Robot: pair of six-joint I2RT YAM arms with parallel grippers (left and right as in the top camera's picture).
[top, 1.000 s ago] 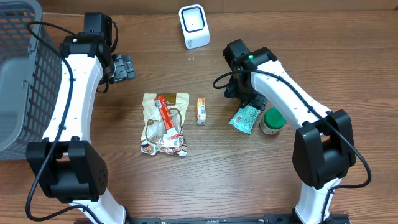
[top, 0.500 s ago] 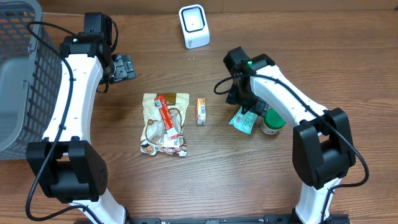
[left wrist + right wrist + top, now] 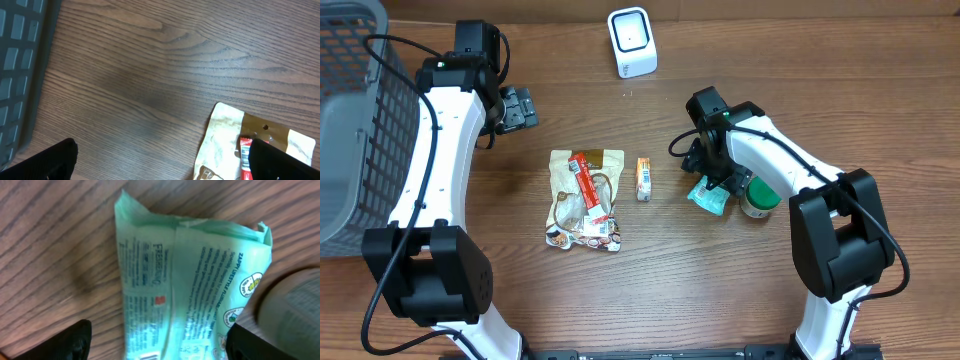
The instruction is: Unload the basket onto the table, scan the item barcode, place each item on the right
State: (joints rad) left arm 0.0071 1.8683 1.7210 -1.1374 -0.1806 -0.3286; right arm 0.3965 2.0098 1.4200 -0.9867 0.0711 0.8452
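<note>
Scan not yet done, I judge | my right claw (image 3: pixel 714 178) released over green pack (image 3: pixel 190 295), right-below scanner (image 3: pixel 632 42) | left claw (image 3: pixel 516 107) released

Green packet (image 3: pixel 708 195) under right jaws, beside jar (image 3: pixel 758 198)

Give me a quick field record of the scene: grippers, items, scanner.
left gripper: open, empty, over the table between basket and snack pouch
right gripper: open, a finger either side of the green packet; contact unclear
green packet: lying flat, next to the green-lidded jar
other items: snack pouch and small orange box, mid-table
scanner: white, at the far edge, apart from all items
</note>
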